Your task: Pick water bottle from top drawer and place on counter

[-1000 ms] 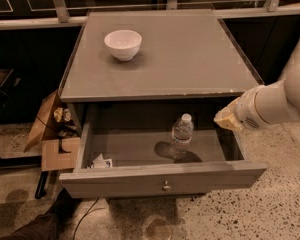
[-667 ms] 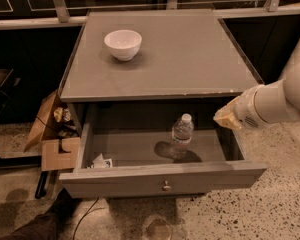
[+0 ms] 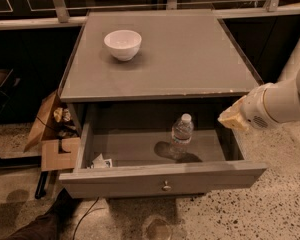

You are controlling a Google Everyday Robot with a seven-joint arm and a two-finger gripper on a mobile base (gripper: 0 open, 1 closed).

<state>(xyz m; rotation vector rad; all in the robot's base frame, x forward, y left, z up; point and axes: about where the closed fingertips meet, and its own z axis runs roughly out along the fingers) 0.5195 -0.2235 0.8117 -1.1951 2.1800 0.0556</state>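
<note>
The water bottle [image 3: 181, 135] is small, clear and ribbed with a white cap. It stands upright inside the open top drawer [image 3: 160, 179], right of the middle. The drawer is pulled out, and its round metal knob [image 3: 166, 186] is centred on the front panel. The counter [image 3: 190, 54] is the flat grey cabinet top above the drawer. My gripper [image 3: 231, 118], with yellowish tips on a white arm, hangs over the drawer's right side. It is to the right of the bottle, about level with the bottle's cap, and does not touch it.
A white bowl [image 3: 122, 44] sits on the counter's back left. A small crumpled white item [image 3: 100, 161] lies in the drawer's front left corner. A cardboard box [image 3: 52, 134] stands on the floor to the left of the cabinet. A railing runs behind the cabinet.
</note>
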